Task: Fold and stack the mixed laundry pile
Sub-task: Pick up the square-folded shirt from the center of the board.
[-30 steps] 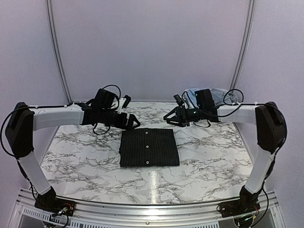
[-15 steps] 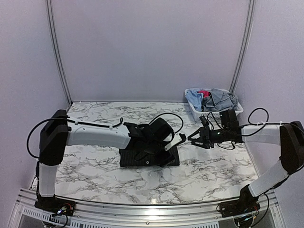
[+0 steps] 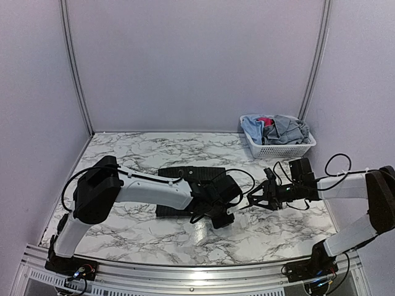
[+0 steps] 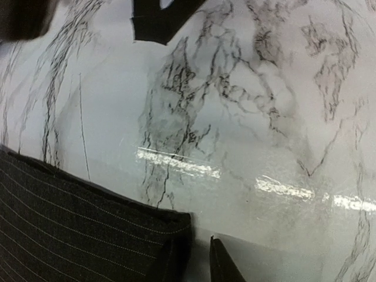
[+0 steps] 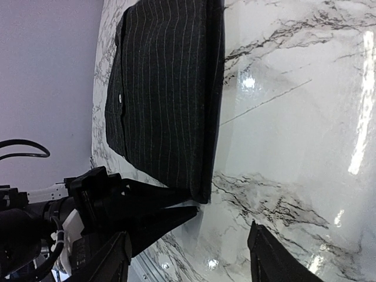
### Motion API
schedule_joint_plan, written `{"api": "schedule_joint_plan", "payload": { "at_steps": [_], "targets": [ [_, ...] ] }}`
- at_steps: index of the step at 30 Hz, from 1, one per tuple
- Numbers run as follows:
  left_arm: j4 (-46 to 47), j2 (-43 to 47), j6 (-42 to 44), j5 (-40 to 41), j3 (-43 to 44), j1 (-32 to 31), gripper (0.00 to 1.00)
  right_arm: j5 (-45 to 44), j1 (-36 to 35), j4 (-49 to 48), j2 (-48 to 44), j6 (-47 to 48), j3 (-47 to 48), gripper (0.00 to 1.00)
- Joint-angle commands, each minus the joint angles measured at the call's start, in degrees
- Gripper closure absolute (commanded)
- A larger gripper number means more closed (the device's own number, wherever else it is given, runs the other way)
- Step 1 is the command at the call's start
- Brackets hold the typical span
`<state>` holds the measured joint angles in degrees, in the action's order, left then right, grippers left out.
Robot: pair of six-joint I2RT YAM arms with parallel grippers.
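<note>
- Across the middle of the marble table [image 3: 123, 154], I see the left arm lying low and stretched toward its right, over the black pinstriped shirt [image 3: 191, 174].
- I read the left gripper [image 3: 233, 213] at the shirt's near right corner.
- Its fingers stand apart. In the left wrist view both fingers are at the bottom of the frame. The shirt corner lies between the fingers and is not clamped.
- I see the right arm reaching low toward the left, with the right gripper [image 3: 254, 198] facing the left gripper and near it. Its fingers are spread wide and hold nothing.
- The shirt lies flat, folded into a rectangle, with its button row facing up.
- The other garments [image 3: 278, 129], light blue, grey-blue and pink-red, sit heaped in the white basket [image 3: 281, 150] at the far right corner.
</note>
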<state>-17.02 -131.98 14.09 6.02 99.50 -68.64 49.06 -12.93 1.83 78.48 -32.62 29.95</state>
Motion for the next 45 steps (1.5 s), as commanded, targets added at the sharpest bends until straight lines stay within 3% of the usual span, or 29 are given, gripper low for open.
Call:
{"api": "schedule_joint_plan", "payload": {
  "at_steps": [1, 6, 16, 22, 28, 30, 33, 38, 45],
  "targets": [
    [-0.8, 1.4, -0.6, -4.3, -1.1, -0.1, 0.89, -0.5, -0.7, -6.4, 1.2, -4.2, 0.1, 0.33],
    [2.9, 6.3, -3.3, -9.0, -5.0, -0.1, 0.99, -1.6, -4.4, -11.3, 5.6, -8.1, 1.1, 0.2],
    [7.6, 11.1, -5.6, -8.7, -8.9, -0.2, 1.0, -2.3, -7.8, -22.8, 13.6, -17.6, 0.4, 0.19],
    [7.1, 9.3, -0.8, 0.6, -10.4, -0.1, 0.79, -3.0, -6.7, -21.9, 11.2, -18.2, 0.3, 0.19],
    [6.5, 5.5, 2.5, 1.4, -9.6, 1.3, 0.58, -3.4, -3.8, -17.4, 9.3, -15.4, 0.1, 0.19],
    [6.4, 3.8, 3.8, 1.2, -8.9, 1.7, 0.57, -3.5, -3.5, -16.8, 9.2, -15.0, 0.1, 0.18],
    [6.4, 1.7, 5.5, 0.0, -7.7, 1.8, 0.63, -3.4, -3.5, -16.8, 9.7, -15.0, -0.1, 0.15],
    [6.6, 1.0, 6.4, -1.9, -6.1, 1.8, 1.0, -3.5, -4.5, -17.8, 10.7, -16.1, 0.5, 0.03],
    [9.5, 6.5, 3.1, -7.9, -9.3, 1.8, 1.0, -3.3, -7.4, -23.7, 15.6, -20.6, 1.9, 0.01]
  ]
}}
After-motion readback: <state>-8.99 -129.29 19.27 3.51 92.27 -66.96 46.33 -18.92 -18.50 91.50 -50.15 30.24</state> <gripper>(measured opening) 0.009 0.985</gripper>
